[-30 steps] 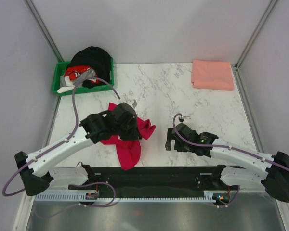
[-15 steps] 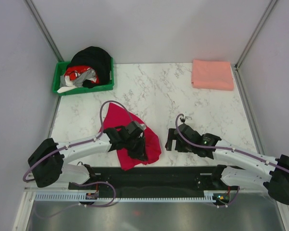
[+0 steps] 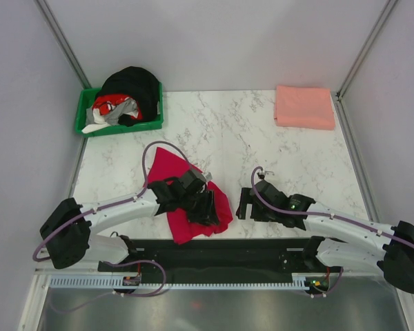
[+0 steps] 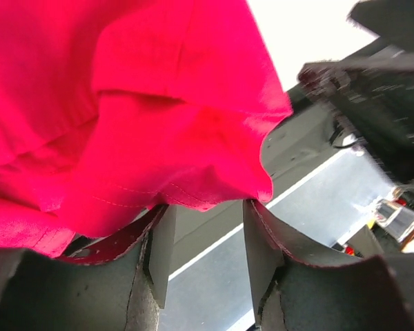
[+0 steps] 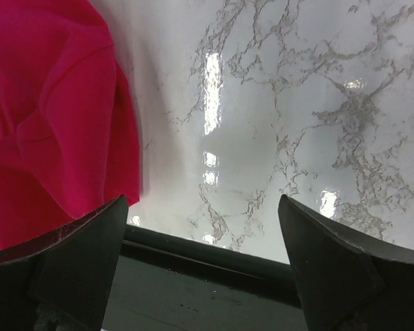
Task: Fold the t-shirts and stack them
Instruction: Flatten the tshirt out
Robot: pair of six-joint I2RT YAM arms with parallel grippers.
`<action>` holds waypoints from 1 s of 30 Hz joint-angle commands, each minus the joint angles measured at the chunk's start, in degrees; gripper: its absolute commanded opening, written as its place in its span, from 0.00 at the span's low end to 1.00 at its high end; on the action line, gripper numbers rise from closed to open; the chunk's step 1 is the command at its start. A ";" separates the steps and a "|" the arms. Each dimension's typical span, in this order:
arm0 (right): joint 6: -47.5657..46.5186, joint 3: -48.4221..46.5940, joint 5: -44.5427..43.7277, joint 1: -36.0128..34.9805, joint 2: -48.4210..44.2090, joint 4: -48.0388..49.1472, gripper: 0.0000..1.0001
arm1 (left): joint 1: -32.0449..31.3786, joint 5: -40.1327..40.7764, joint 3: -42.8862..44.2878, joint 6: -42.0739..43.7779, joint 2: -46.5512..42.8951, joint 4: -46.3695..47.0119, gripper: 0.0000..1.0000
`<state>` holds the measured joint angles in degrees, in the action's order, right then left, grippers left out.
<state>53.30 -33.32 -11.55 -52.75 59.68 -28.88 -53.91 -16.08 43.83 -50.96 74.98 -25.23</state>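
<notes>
Left gripper (image 4: 205,210) has its jaws partly apart with nothing pinched between them, and the crimson t-shirt (image 4: 124,103) bunches right over its fingertips, crumpled at the near edge of the marble table (image 3: 228,131). Right gripper (image 5: 201,207) hangs wide open and empty just above the marble, red cloth just off its left finger. The pink t-shirt (image 3: 304,107) lies folded, well ahead of it.

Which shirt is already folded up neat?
The pale pink t-shirt at the far right: it lies as a flat, tidy rectangle, while the red t-shirt is a crumpled heap.
</notes>
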 commanded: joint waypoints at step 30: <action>1.01 -0.60 -3.53 -0.16 1.23 1.32 0.98 | 1.62 -2.65 10.66 7.89 2.02 -4.29 0.60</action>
<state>53.82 -32.05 -9.93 -52.77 61.08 -24.53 -49.45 -18.52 54.41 -46.00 79.42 -28.29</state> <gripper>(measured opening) 0.982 0.573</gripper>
